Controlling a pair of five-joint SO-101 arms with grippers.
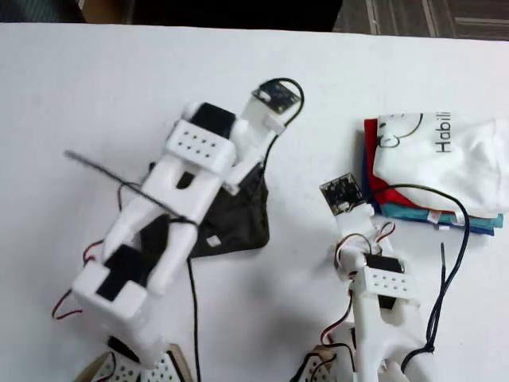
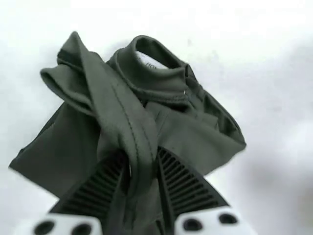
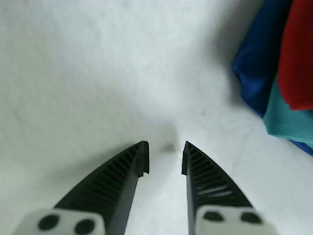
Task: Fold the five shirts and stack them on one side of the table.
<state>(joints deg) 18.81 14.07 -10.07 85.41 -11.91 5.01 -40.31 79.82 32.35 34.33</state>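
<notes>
A dark shirt (image 1: 238, 219) lies bunched on the white table (image 1: 95, 95), partly under the left arm (image 1: 203, 143). In the left wrist view my left gripper (image 2: 142, 164) is shut on a raised fold of this shirt (image 2: 161, 103), whose collar and label face up. To the right sits a stack of folded shirts: a white one (image 1: 449, 155) on top, then red (image 1: 382, 171), teal (image 1: 417, 212) and blue (image 1: 473, 228). My right gripper (image 3: 165, 146) is open over bare table beside the stack's blue (image 3: 257, 73), red (image 3: 301, 54) and teal (image 3: 288, 122) edges, holding nothing.
The right arm (image 1: 382, 282) stands at the near edge, left of the stack. Cables (image 1: 445, 278) trail from both arms across the table. The table's far edge (image 1: 238, 28) meets a dark floor. Bare table spreads at the far left.
</notes>
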